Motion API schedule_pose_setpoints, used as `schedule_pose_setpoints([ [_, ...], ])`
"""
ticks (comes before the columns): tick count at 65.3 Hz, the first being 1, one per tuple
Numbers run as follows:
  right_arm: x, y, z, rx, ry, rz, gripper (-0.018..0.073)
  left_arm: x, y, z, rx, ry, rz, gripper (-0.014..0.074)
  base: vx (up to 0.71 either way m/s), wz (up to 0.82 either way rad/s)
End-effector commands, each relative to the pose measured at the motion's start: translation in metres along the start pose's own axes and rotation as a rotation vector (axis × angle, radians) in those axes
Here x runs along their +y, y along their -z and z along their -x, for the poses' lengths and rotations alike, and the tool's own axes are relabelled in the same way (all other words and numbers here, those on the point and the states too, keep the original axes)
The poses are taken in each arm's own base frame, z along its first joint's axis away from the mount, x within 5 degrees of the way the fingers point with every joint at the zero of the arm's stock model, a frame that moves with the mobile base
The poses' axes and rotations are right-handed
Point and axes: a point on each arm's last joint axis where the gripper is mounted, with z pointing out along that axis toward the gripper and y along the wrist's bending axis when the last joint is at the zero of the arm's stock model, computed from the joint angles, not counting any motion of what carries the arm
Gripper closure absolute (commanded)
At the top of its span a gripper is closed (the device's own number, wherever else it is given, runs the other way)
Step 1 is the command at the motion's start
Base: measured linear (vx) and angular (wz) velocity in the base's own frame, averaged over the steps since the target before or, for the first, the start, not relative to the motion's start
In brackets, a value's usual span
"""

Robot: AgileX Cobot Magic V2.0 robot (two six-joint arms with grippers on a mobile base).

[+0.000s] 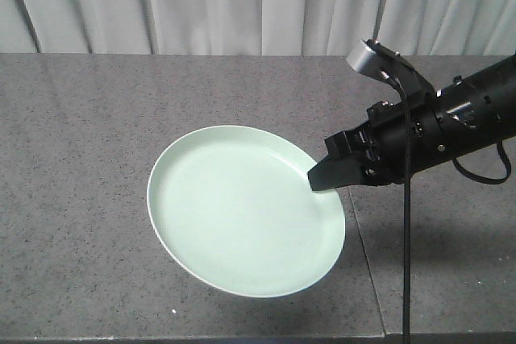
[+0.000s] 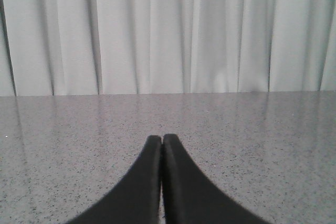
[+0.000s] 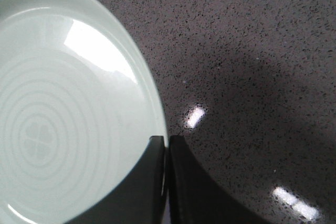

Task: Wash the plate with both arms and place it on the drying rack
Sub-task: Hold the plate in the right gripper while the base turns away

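Grey speckled stone worktop, glossy, fills the lower part of the front view. A thin seam runs front to back on its right side. Behind it a white pleated curtain spans the full width, folds vertical, faintly mirrored in the stone. Bright glare spots on the surface; soft dark shadow right of the seam.

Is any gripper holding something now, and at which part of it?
The right gripper holds the plate by its rim, on the side nearest that arm. The left gripper is shut and empty.
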Motion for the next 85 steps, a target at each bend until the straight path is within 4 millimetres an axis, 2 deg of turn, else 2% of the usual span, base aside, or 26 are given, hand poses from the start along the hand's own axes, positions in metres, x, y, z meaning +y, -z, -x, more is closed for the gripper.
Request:
schedule_pose_setpoints([
  [1, 0.0152, 0.0153, 0.0065, -0.085, 0.023, 0.035, 0.0568, -0.0004, 0.0023, 0.0165, -0.115, 0.014, -0.008, 0.0603, 0.00, 0.00],
  [46, 0.0152, 0.0153, 0.0065, -0.085, 0.023, 0.035, 0.0568, -0.0004, 0.0023, 0.0165, -0.115, 0.014, -0.008, 0.0603, 0.00, 0.02],
  [85, 0.0153, 0.0152, 0.0065, -0.084, 0.023, 0.036, 0.0568, -0.0004, 0.0023, 0.0165, -0.115, 0.014, -0.008, 0.0603, -0.05, 0.23],
])
